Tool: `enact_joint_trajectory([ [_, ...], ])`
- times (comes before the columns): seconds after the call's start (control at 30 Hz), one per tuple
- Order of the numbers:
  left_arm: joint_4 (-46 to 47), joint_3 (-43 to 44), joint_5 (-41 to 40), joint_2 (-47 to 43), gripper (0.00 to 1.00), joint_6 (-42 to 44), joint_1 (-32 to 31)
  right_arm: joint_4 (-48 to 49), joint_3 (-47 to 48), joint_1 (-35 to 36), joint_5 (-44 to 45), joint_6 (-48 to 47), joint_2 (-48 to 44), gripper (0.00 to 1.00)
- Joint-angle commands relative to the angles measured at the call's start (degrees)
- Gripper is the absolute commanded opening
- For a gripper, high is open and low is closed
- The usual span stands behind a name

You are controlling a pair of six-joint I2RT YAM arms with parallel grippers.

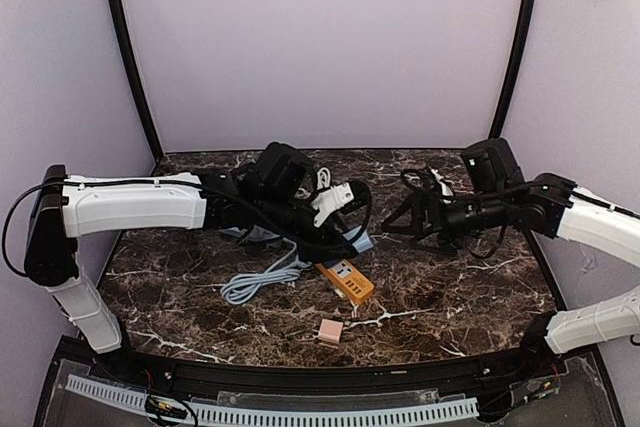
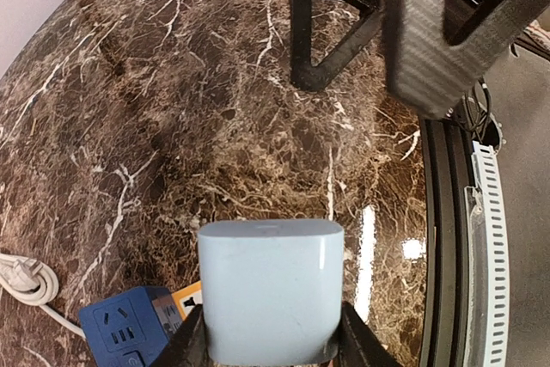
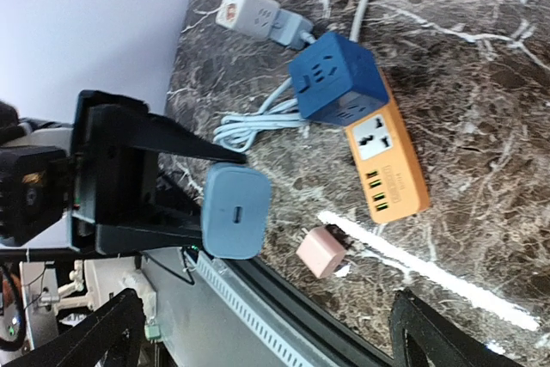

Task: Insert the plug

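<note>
Blue plug [image 2: 271, 290]: hanging in the air well above the table, not in any hole yet.
Left gripper [image 2: 268, 343]: squeezing the blue plug from both sides.
Right gripper [image 1: 405, 217]: fingers standing wide apart, holding nothing, moving in the air to the right of the orange strip.
Blue cube [image 3: 335, 75]: touching one end of the orange strip.
Doing it well: I am thinking the pins should be lining up straight over a hole and going down slowly, with the free gripper holding the orange strip so it is not sliding.

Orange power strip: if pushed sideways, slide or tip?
Likely slides: orange power strip lies flat and unheld on the glossy marble table. Low and long, so tipping seems unlikely. Coiled cable beside it looks floppy, probably little anchor.
</note>
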Motion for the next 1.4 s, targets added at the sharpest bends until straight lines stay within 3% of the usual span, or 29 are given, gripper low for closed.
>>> enact_joint_trajectory([
  [0.0, -2.2, 0.9, 5.3, -1.7, 0.01, 5.1, 0.0, 3.0, 2.1, -0.4, -11.0, -2.5, 0.1, 0.99],
  [0.57, -1.2, 6.4, 7.2, 1.8, 0.01, 7.5, 0.0, 0.2, 6.9, -3.4, -14.6, 3.3, 7.5, 0.88],
  [1.37, 0.7, 9.1, 5.3, 6.1, 0.01, 5.6, -0.1, -0.9, 10.4, -3.9, -18.5, 1.4, 14.1, 0.59],
])
